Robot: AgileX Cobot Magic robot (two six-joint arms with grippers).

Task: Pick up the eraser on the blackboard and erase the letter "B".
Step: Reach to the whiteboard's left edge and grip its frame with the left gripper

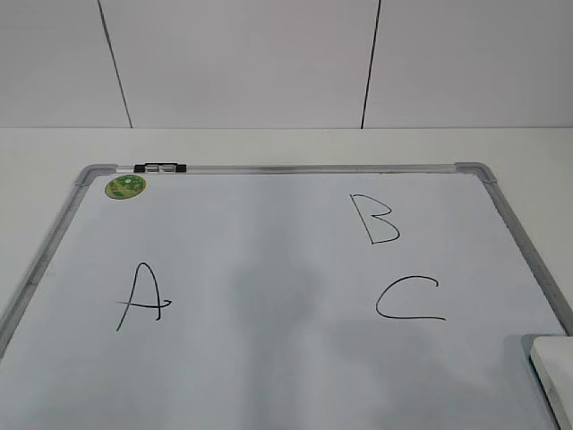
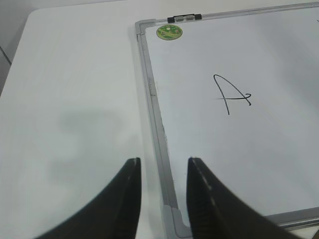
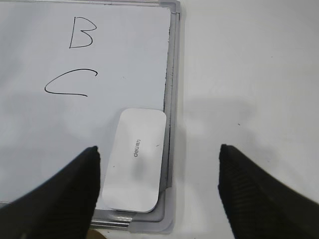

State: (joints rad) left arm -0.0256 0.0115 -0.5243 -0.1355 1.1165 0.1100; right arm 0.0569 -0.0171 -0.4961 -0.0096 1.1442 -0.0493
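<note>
In the blackboard (image 3: 172, 74) corner, white rounded eraser (image 3: 135, 159), grey lettering, between wide-spread right gripper (image 3: 158, 186) fingers.

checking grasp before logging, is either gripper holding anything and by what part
Nothing is held. The right gripper is open above the eraser; the left gripper is open and empty.

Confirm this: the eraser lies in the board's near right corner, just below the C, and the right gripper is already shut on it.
Not quite. The eraser does lie in the blackboard's near right corner, below the C, but the right gripper is open, its fingers spread wide and empty above the eraser. The right wrist view shows this.
</note>
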